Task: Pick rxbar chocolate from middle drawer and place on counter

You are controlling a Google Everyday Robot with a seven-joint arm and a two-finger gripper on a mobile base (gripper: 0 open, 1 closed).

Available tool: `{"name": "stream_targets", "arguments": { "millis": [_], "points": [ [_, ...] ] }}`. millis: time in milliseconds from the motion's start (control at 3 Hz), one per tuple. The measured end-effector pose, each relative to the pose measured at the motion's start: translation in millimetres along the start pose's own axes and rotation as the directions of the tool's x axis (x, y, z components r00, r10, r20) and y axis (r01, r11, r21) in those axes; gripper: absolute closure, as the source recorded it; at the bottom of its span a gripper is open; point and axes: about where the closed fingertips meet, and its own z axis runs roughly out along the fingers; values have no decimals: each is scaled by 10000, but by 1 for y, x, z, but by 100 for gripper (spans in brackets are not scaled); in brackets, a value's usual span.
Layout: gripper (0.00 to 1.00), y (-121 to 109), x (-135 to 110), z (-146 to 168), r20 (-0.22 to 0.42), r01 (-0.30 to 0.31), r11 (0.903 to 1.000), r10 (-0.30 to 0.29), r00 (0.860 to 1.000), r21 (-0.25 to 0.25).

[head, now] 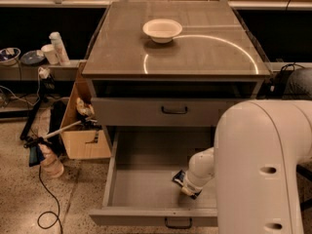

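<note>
The middle drawer [146,189] is pulled out below the cabinet, its grey floor showing. My gripper [189,188] reaches down into its right front part, at the end of the white arm [263,169]. A small dark object with a pale patch, the rxbar chocolate [179,178], lies on the drawer floor right at the gripper's tip, partly hidden by it. The counter [195,57] is the grey-brown cabinet top with a thin white arc line.
A white bowl [162,30] stands on the counter near its back. The upper drawer [161,112] is closed. Left of the cabinet are a cardboard box [83,135], cables, a bottle on the floor and a shelf with containers.
</note>
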Motion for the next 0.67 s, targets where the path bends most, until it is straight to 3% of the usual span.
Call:
{"name": "stream_targets", "arguments": {
  "millis": [667],
  "points": [
    [100, 1, -1, -5, 66, -19, 10000, 20, 10000, -97]
  ]
}}
